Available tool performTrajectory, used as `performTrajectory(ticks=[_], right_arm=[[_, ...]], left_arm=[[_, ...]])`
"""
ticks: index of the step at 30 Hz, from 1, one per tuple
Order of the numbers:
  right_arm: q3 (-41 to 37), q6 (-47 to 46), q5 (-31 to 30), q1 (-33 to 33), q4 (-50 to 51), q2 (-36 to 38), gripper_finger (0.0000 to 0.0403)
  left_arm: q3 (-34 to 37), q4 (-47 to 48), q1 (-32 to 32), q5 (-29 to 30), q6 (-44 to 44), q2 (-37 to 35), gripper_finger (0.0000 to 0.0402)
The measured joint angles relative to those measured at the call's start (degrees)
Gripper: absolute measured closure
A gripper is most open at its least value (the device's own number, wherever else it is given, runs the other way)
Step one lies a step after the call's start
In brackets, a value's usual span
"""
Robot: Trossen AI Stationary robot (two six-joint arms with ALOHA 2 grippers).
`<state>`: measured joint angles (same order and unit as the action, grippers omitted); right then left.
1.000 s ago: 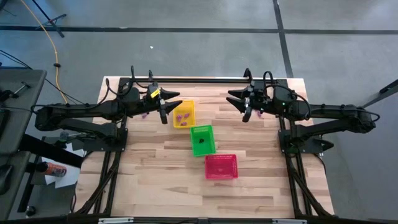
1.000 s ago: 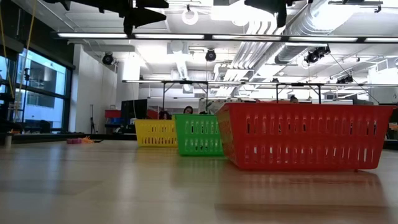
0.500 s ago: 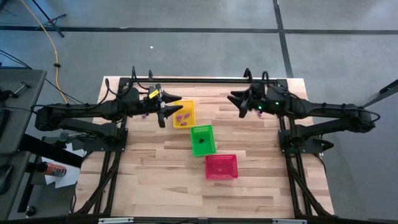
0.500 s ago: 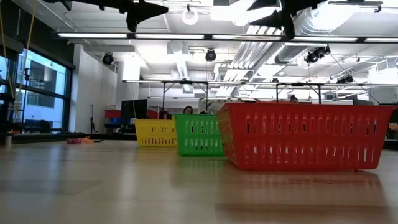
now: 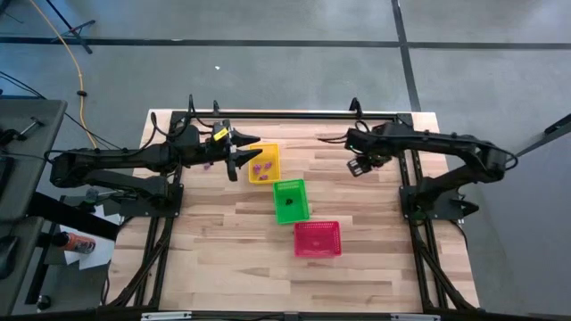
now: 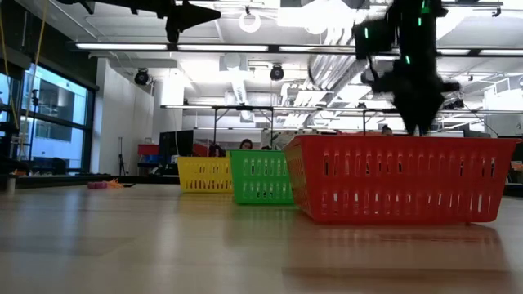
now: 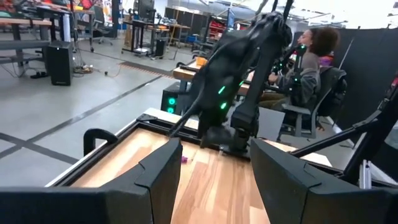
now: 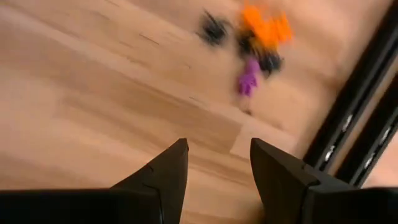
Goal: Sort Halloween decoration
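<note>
The Halloween decoration shows as tiny trinkets: orange (image 8: 267, 28), purple (image 8: 249, 81) and black (image 8: 214, 28) ones lie blurred on the bare wood by the table's far right frame. My right gripper (image 8: 214, 163) hangs above the table near them, pointing down, open and holding nothing; it also shows above the far right of the table (image 5: 358, 166). Purple bits (image 5: 260, 165) lie in the yellow basket (image 5: 264, 175). A black one (image 5: 289, 201) lies in the green basket (image 5: 291, 212). My left gripper (image 5: 236, 161) stands high and level beside the yellow basket, open and holding nothing.
The red basket (image 5: 318, 239) stands nearest the front, and the three baskets run in a slanting row down the table's middle. Black frame rails (image 8: 357, 118) edge the table on the right. A person (image 7: 311, 62) sits beyond the table. Bare wood lies to the front and left.
My right gripper has tipped from level to pointing down and has sunk toward the table at its far right, the arm swinging out over the trinkets there. Its fingers have kept the same gap.
</note>
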<state>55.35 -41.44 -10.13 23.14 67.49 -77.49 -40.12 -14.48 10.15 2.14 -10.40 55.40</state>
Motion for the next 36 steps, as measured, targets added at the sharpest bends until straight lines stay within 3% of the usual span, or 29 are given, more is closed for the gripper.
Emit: performTrajectory(ticks=[5,15,23,36], right_arm=[[-7.41,-2.07,1.57,7.04,-8.28,-0.62,0.0234],[-14.53,-2.09,2.71,16.54,-20.65,-0.62,0.0234],[-15.98,-0.15,2.77,19.05,-24.29,-0.86,0.0234],[-15.7,4.05,4.4,19.21,-25.12,-8.29,0.0241]], left_arm=[[0.0,0.0,0.0,0.04,-0.01,-0.01,0.022],[0.0,-0.06,0.0,0.08,0.03,0.0,0.022],[0.0,-1.25,0.0,0.3,0.05,-0.02,0.022],[-0.04,-3.84,0.0,0.28,0.01,0.0,0.022]])
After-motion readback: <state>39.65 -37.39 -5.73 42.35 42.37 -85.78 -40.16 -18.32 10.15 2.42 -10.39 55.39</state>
